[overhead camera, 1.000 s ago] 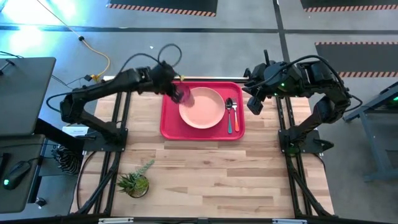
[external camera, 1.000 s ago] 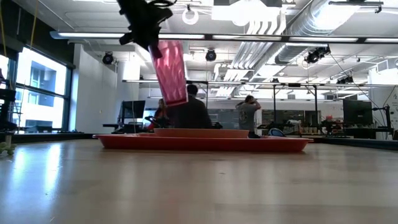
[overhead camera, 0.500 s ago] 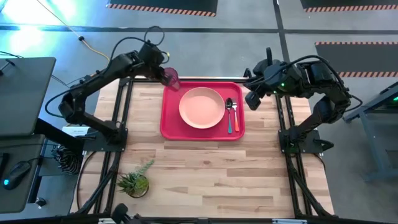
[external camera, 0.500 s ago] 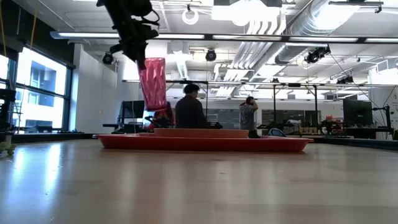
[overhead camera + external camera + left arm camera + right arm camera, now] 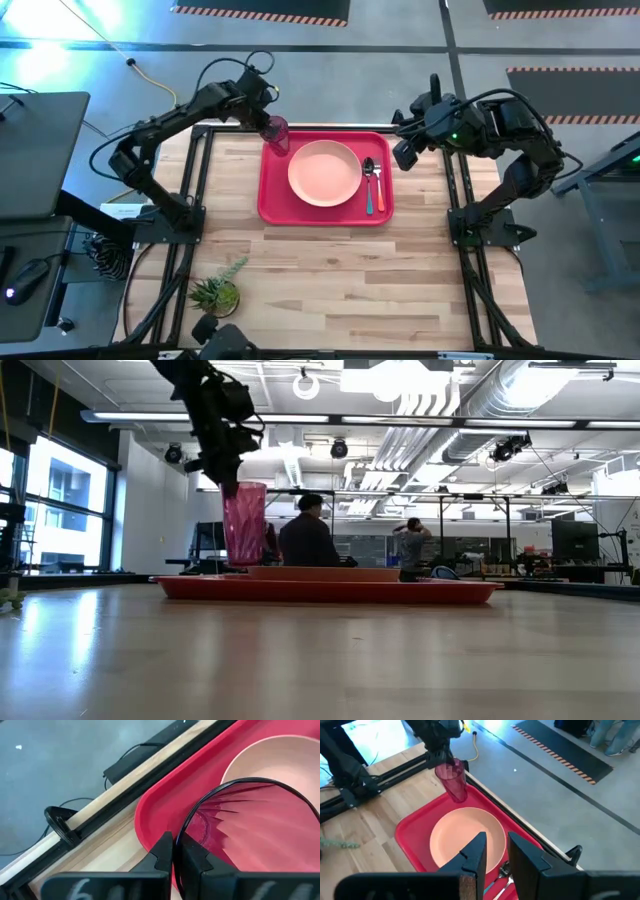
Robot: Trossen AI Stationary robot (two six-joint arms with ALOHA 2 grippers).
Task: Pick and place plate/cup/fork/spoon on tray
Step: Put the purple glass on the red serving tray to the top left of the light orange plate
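Over on the left, the left gripper (image 5: 268, 118) hangs above the far left corner of the tray (image 5: 272, 196), and its fingers (image 5: 162, 854) are clamped on the rim of the cup (image 5: 277, 135). The cup is upright, held from the top, sitting just over that far left corner of the tray, right beside the plate (image 5: 324, 172). From table level its base looks down at the tray's rim (image 5: 200, 586), though whether it actually touches the tray floor cannot be told. The left wrist camera looks straight down into the cup's mouth (image 5: 260, 830), with the red tray wall (image 5: 150, 815) curving around it and the plate (image 5: 280, 757) just beyond.

Moving across: the plate lies flat in the middle of the tray. Just right of it, near the tray's right edge, the spoon (image 5: 369, 176) and the fork (image 5: 378, 188) lie side by side, handles pointing toward the near edge.

Further right, the right gripper (image 5: 403, 155) waits off the tray's right edge, near the tray's far right corner. Its fingers (image 5: 475, 855) stand a little apart, holding nothing. Near the bench's near left corner sits a small potted plant (image 5: 217, 291). People (image 5: 306, 540) show in the room behind.
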